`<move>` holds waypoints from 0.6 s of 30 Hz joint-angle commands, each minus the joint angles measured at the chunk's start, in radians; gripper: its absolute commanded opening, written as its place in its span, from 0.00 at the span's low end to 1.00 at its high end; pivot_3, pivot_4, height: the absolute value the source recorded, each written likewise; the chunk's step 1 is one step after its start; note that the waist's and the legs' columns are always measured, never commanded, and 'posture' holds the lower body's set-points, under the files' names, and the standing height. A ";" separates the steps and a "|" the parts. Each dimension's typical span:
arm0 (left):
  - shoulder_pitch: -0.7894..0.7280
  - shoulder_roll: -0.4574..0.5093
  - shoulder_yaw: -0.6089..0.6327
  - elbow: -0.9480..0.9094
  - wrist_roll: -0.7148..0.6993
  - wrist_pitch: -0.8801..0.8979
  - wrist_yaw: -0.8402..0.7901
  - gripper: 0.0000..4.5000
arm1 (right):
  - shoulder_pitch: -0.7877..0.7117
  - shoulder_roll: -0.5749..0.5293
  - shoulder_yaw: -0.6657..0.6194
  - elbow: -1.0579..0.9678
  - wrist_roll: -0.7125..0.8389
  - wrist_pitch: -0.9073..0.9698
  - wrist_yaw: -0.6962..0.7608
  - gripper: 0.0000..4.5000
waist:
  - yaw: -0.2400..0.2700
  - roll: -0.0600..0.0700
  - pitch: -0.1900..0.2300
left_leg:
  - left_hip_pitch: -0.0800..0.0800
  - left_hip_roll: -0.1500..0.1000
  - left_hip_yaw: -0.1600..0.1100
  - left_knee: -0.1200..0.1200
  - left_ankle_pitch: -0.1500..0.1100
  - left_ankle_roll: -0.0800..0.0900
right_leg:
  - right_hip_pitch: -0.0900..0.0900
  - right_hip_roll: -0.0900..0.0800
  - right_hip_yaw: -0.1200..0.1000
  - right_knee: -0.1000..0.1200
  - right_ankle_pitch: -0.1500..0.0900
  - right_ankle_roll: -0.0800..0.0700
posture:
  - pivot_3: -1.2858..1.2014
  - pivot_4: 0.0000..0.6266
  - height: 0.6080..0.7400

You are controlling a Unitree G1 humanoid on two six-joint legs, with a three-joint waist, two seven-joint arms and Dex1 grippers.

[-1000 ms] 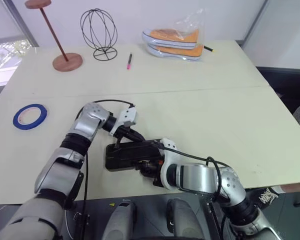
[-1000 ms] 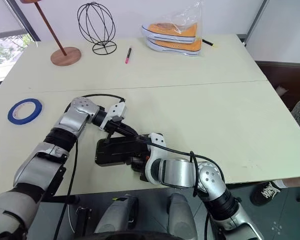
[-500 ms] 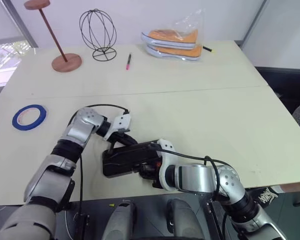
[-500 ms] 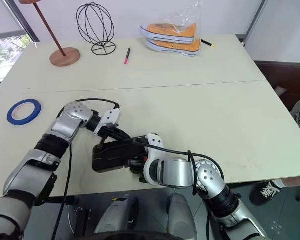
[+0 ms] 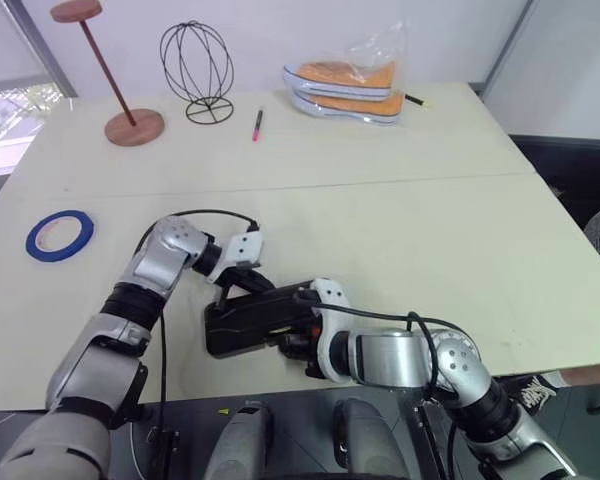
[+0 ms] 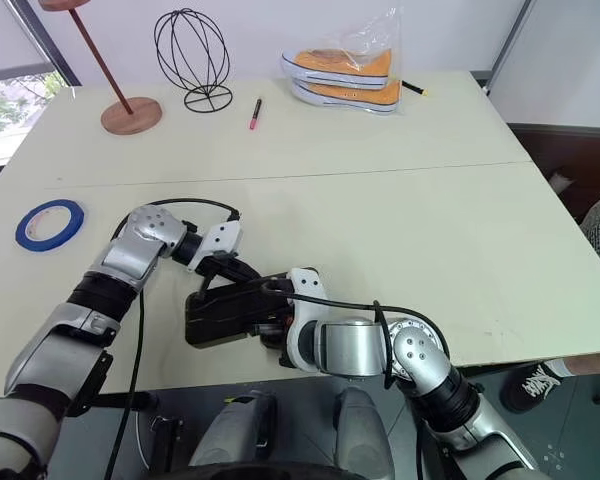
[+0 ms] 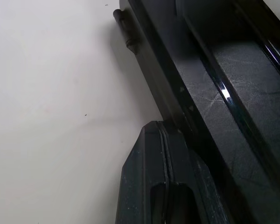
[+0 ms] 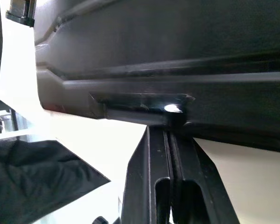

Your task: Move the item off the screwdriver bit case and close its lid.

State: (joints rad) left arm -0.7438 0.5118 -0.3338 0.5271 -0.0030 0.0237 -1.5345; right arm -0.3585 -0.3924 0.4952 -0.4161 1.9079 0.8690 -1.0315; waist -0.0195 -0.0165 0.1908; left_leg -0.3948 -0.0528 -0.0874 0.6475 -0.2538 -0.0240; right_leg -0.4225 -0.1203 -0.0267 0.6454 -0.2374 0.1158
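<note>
Blue tape lies flat on the bench, far off to the left and well apart from the case. The screwdriver bit case sits near the front edge of the bench, dark and up on its long edge, held between the two tools. The left tool has its two fingers pressed together and rests at the back side of the case. The right tool also has its fingers together, pushed up against the front side of the case, as the right wrist view shows. Far back on the bench stand a red-brown stand, a black wire ball, a pink pen and a bag of orange shoes.
</note>
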 commanded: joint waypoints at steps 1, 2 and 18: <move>0.095 -0.039 -0.117 -0.050 -0.003 0.017 -0.080 0.00 | -0.066 0.010 -0.075 -0.004 -0.094 -0.044 0.020 0.01 | 0.000 0.000 0.000 | 0.001 0.000 0.000 0.000 0.000 0.000 | 0.001 0.000 0.000 0.000 0.000 0.000 | 0.52 0.24 1.00; 0.101 -0.039 -0.118 -0.059 -0.004 0.022 -0.080 0.00 | -0.068 0.010 -0.076 -0.005 -0.101 -0.041 0.025 0.01 | -0.001 0.000 0.000 | 0.001 0.000 0.000 0.000 0.000 0.001 | 0.001 0.000 0.001 0.000 0.000 0.000 | 0.52 0.24 1.00; -0.079 -0.188 -0.031 0.215 0.029 -0.103 0.052 0.00 | -0.117 0.005 -0.073 0.013 -0.174 0.030 0.125 0.01 | 0.012 0.000 -0.001 | 0.003 0.000 -0.001 0.001 -0.001 0.002 | 0.008 0.001 -0.003 -0.007 0.000 0.001 | 0.52 0.24 1.00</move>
State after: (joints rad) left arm -0.8446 0.3845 -0.3161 0.7257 0.0193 -0.0431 -1.4570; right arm -0.4061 -0.4070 0.4961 -0.3948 1.7889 0.9362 -0.9229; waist -0.0076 -0.0166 0.1894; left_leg -0.3919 -0.0528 -0.0882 0.6483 -0.2549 -0.0222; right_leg -0.4139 -0.1197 -0.0294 0.6379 -0.2370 0.1164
